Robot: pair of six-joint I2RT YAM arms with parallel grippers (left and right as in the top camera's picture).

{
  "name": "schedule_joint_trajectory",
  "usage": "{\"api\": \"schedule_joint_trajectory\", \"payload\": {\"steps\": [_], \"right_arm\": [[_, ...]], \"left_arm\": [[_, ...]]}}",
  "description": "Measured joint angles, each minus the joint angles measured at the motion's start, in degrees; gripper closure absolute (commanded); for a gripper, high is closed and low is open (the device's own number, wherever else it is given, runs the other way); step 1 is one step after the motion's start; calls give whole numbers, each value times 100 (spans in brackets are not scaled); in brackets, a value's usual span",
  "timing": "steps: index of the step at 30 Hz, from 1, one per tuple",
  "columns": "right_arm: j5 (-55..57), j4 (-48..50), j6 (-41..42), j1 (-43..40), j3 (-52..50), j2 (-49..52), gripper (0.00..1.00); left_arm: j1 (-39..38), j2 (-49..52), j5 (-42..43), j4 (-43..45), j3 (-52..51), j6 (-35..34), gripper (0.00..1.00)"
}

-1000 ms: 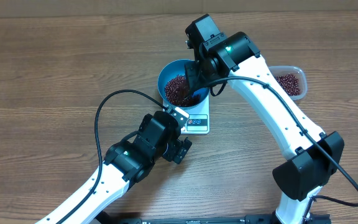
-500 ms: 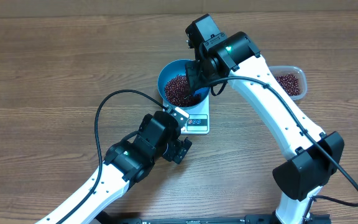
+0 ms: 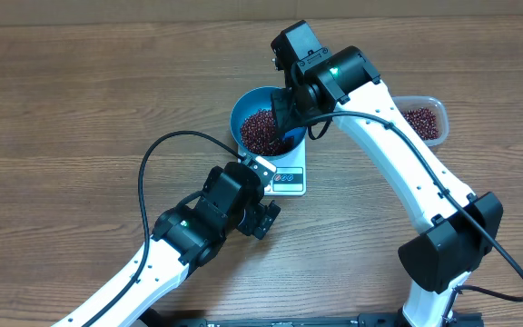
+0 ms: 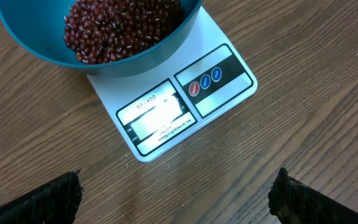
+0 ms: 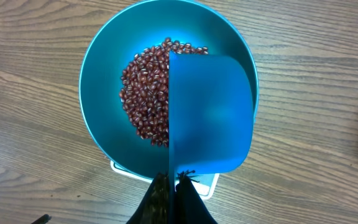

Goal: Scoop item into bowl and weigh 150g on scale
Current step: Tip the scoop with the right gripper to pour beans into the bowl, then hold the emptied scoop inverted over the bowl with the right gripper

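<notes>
The wooden surface [image 3: 62,109] lies bare on the left side. The left arm reaches up from the lower left. Its left pincer [image 4: 176,196] is released, the two dark fingertips [image 4: 58,196] spread wide. It hovers just in front of the scale, touching nothing.

The white scale [image 4: 160,115] sits flat near the middle of the surface. Its lit display faces the left wrist camera, but the digits are too washed out to read. Beside the display is a dark panel with one red and two blue round buttons.

The blue bowl [image 3: 245,107] stands on the scale, overhanging its platform, and holds a heap of dark red-brown beans [image 5: 143,93].

Above the bowl, the right pincer [image 5: 173,186] is clenched on the handle of a small blue scoop [image 5: 210,118]. The scoop hangs over the right half of the bowl and hides the beans beneath it. Only its smooth side shows, so whether it carries any beans cannot be told.

At the far right, well apart from the scale, a clear plastic tub [image 3: 436,103] rests on the surface with more beans inside.
</notes>
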Motion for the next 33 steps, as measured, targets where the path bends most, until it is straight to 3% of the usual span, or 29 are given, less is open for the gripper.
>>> {"api": "schedule_joint_trajectory", "payload": {"steps": [33], "right_arm": [[153,153,-2,0,0,0,96]], "left_arm": [[0,0,-2,0,0,0,1]]}}
